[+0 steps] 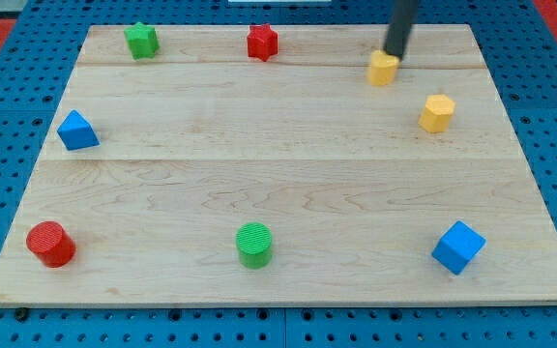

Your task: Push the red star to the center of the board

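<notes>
The red star (262,43) lies near the top edge of the wooden board (288,174), a little left of the middle. My tip (394,53) is at the view's upper right, far to the right of the red star. It stands just above and touching or almost touching a yellow block (383,69).
A green star (141,40) lies at the top left. A blue triangular block (76,130) is at the left. A red cylinder (50,244) is at the bottom left, a green cylinder (254,244) at the bottom middle, a blue cube (457,247) at the bottom right. A yellow hexagonal block (436,113) lies at the right.
</notes>
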You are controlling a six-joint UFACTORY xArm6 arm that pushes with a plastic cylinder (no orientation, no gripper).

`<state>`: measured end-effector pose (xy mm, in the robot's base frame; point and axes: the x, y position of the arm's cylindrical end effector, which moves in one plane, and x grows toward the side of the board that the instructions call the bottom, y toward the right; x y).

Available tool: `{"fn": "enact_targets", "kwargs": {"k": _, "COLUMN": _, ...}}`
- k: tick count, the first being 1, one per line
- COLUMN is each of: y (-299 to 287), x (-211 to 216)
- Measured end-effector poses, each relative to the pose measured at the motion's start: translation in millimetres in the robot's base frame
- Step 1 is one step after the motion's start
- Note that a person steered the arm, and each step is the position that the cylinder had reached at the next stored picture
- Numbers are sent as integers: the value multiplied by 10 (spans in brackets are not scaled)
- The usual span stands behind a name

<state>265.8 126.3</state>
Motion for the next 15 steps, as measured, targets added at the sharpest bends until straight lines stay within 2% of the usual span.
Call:
{"fn": "enact_targets", "kwargs": {"k": 1, "y": -654, "x": 185}}
{"fn": "enact_targets", "kwargs": {"k": 2, "y": -1174, "x": 169}}
{"fn": "enact_targets", "kwargs": {"k": 3, "y": -2183, "x": -24}}
{"fn": "enact_targets", "kwargs": {"k": 4, "y": -2659, "x": -337}}
{"fn": "enact_targets", "kwargs": {"k": 5, "y": -2158, "x": -706}}
{"fn": "enact_targets", "kwargs": {"k": 6, "y": -1588, "x": -714}}
{"fn": "enact_targets", "kwargs": {"k": 7, "y": -1591, "x": -164}}
{"fn": "enact_targets", "kwargs": {"k": 8, "y": -1406, "x": -202}}
{"fn": "enact_targets", "kwargs": {"k": 9, "y": -1571, "x": -568}}
{"fn": "enact_targets", "kwargs": {"k": 10, "y": -1117, "x": -713}}
{"fn": "enact_targets", "kwargs": {"k": 12, "y": -1214, "x": 165}}
{"fn": "enact_targets", "kwargs": {"k": 13, "y": -1255, "x": 429}}
{"fn": "enact_targets", "kwargs": {"k": 15, "y": -980, "x": 1335}}
